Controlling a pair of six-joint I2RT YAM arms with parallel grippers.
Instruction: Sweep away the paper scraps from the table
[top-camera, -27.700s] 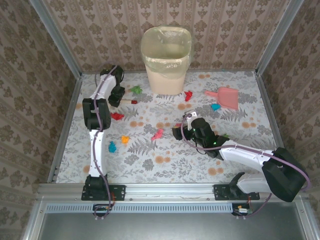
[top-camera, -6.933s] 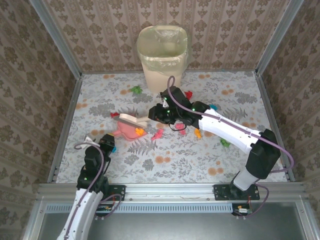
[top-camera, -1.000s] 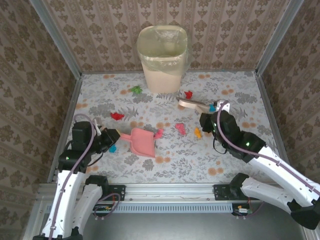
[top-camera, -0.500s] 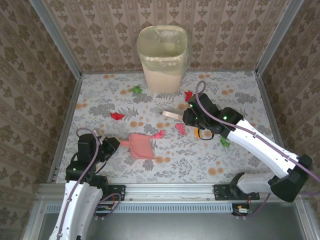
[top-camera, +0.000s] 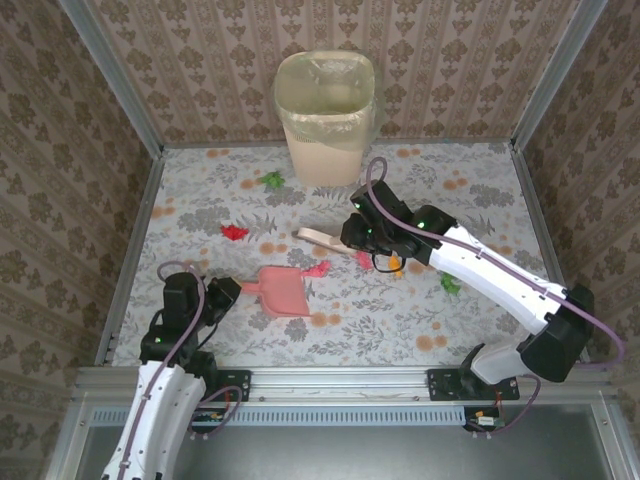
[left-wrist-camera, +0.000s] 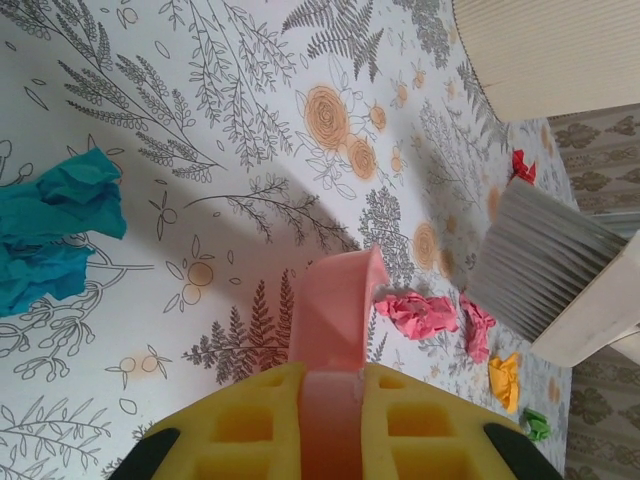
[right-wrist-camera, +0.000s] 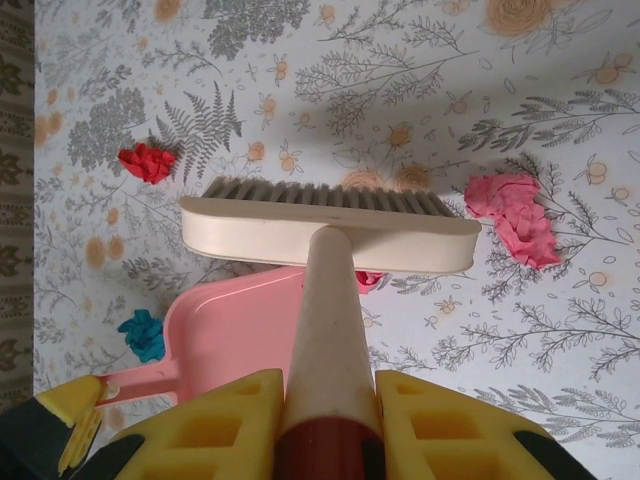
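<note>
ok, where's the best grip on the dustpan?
Take the dustpan by its thin handle, from the left. The handle sticks out toward the left arm, and the wide mouth faces right toward the pink scrap. The left pincer is shut on it there.

Left gripper (top-camera: 228, 291) holds the dustpan (top-camera: 287, 293) (pink paper scrap (top-camera: 318, 268) just beside it); right gripper (top-camera: 355, 237) holds the brush (top-camera: 318, 238).

White-grey leaf print with orange flowers is noted on the wide flat tabletop (top-camera: 480, 190). The tiny crumpled paper scraps (top-camera: 234, 232) are recorded as red, pink, green, orange, teal. A pink plastic dustpan (top-camera: 285, 292), a cream long-handled brush (right-wrist-camera: 250, 235) with grey bristles and a cream ribbed bin (top-camera: 328, 120) are logged. Brown damask is seen on the walls (top-camera: 60, 150).
</note>
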